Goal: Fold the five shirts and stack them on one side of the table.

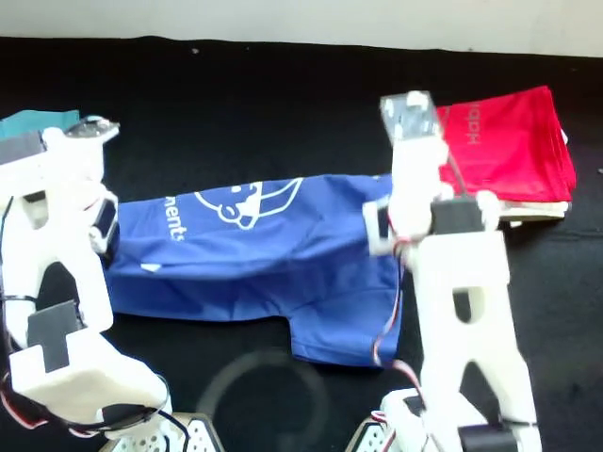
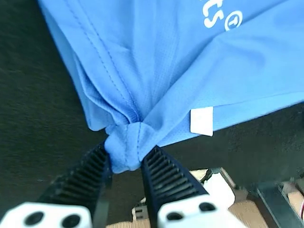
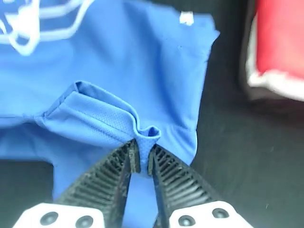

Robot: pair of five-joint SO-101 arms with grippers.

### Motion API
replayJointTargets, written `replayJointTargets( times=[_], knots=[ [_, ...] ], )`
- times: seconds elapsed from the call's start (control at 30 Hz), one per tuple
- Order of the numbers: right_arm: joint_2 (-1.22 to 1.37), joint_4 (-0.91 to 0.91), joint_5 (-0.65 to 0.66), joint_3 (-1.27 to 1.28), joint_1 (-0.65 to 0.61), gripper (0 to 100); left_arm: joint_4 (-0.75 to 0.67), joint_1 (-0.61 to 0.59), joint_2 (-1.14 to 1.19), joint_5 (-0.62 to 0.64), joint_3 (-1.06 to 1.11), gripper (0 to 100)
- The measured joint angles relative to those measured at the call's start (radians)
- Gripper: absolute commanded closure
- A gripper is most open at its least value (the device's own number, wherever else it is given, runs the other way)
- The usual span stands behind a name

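Observation:
A blue shirt with a white print lies spread across the middle of the black table. My left gripper is shut on a bunched edge of the blue shirt at its left end. My right gripper is shut on a pinched fold of the blue shirt near its right side. In the high view the left arm stands at the shirt's left end and the right arm at its right end. A folded red shirt lies at the back right on top of a pale folded one.
A teal shirt shows at the far left edge behind the left arm. The red stack lies close beside the right gripper. Bare black table stretches behind the blue shirt, and the arm bases stand at the front edge.

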Motion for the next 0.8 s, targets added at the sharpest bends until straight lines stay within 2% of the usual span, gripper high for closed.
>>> replayJointTargets(
  times=[0.23,0.53,0.8],
  knots=[
    [-0.144,-0.015,0.049,0.221,0.068,99.3,-0.043,0.000,0.000,-0.003,0.084,99],
    [-0.351,0.038,0.083,0.399,0.071,99.3,-0.091,0.000,0.000,-0.035,0.192,99],
    [-0.446,0.021,0.221,0.595,0.071,99.3,-0.137,-0.002,0.000,-0.038,0.242,99]
  ],
)
